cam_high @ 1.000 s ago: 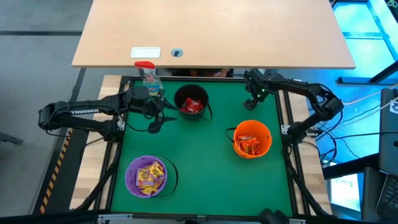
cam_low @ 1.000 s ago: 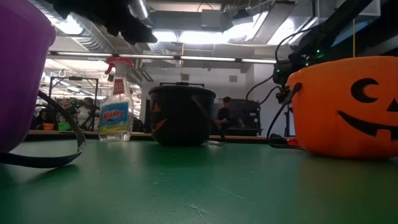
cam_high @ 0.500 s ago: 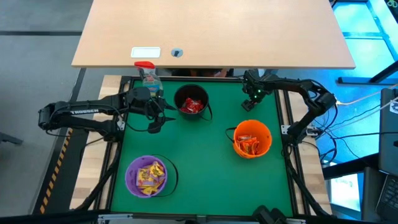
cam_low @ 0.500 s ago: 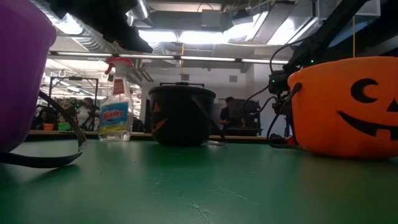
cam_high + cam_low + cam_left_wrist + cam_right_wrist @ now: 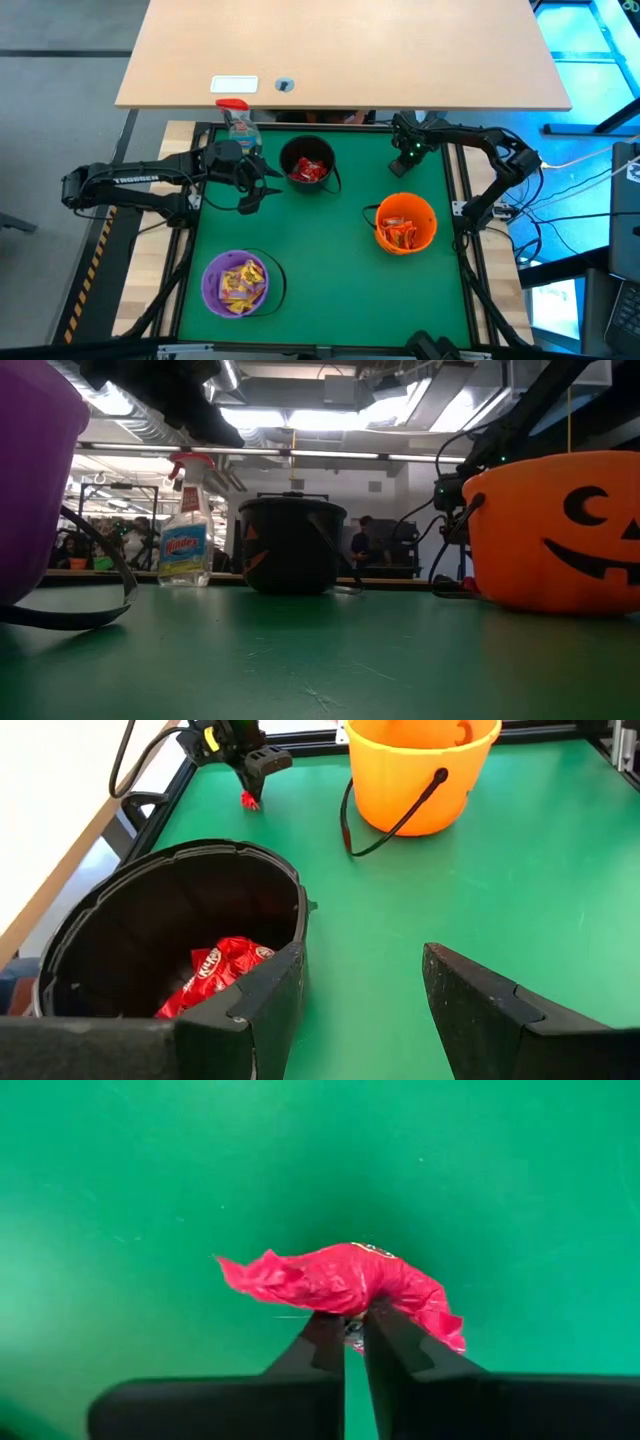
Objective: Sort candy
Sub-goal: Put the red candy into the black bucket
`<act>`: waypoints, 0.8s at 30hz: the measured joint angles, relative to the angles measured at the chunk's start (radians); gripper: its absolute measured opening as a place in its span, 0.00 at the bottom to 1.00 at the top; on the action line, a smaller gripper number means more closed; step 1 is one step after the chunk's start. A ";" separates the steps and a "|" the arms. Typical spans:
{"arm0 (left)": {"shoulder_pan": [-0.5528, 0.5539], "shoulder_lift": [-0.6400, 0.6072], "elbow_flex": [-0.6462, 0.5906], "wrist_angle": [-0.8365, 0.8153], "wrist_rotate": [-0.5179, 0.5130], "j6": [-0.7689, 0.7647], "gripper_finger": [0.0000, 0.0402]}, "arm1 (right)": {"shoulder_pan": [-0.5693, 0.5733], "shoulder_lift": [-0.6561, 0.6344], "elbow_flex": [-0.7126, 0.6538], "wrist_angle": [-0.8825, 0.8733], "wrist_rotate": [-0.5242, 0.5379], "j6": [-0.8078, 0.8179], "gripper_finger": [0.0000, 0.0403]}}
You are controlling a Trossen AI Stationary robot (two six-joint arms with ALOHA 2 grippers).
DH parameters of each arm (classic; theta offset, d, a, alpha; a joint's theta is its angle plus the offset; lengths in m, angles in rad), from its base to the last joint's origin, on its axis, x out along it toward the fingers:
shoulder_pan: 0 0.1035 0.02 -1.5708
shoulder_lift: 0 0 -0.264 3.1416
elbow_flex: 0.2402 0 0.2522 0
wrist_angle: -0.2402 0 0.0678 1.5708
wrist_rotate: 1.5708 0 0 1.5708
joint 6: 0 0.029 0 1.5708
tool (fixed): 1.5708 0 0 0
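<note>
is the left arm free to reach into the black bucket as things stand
Probably yes: the left end effector hangs open right beside the black bucket, whose top is uncovered, red candy showing inside. Nothing blocks it.

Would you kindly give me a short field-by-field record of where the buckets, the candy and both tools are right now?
Black bucket: far middle of the mat, red candy inside
Orange bucket: right side, orange-red candy inside
Purple bucket: near left, yellow candy inside
Right tool: far right of the mat, shut on a red candy packet
Left tool: open, empty, beside the black bucket
Spray bottle: far left edge
</note>
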 joint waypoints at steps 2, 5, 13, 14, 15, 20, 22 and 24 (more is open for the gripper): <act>0.000 0.000 0.000 0.000 -0.001 -0.021 0.49 | 0.000 0.000 0.000 -0.001 -0.005 0.014 0.03; 0.000 0.000 0.000 0.000 -0.001 -0.035 0.49 | 0.000 0.001 0.007 -0.009 -0.026 0.026 0.07; 0.000 0.000 0.000 0.046 -0.004 -0.045 0.49 | 0.002 0.007 0.091 -0.044 -0.073 0.050 0.02; 0.000 0.000 0.000 0.047 -0.002 -0.058 0.49 | 0.002 0.007 0.100 -0.045 -0.076 0.055 0.02; 0.000 0.000 0.000 0.047 0.000 -0.069 0.49 | 0.002 0.007 0.109 -0.046 -0.080 0.056 0.02; 0.000 0.000 0.000 0.047 -0.003 -0.119 0.49 | 0.002 0.006 0.140 -0.046 -0.124 0.056 0.02; 0.000 0.000 0.000 0.047 -0.003 -0.133 0.49 | 0.002 0.005 0.148 -0.045 -0.147 0.055 0.01; 0.000 0.000 0.000 0.047 -0.004 -0.142 0.49 | 0.002 0.003 0.149 -0.044 -0.170 0.053 0.01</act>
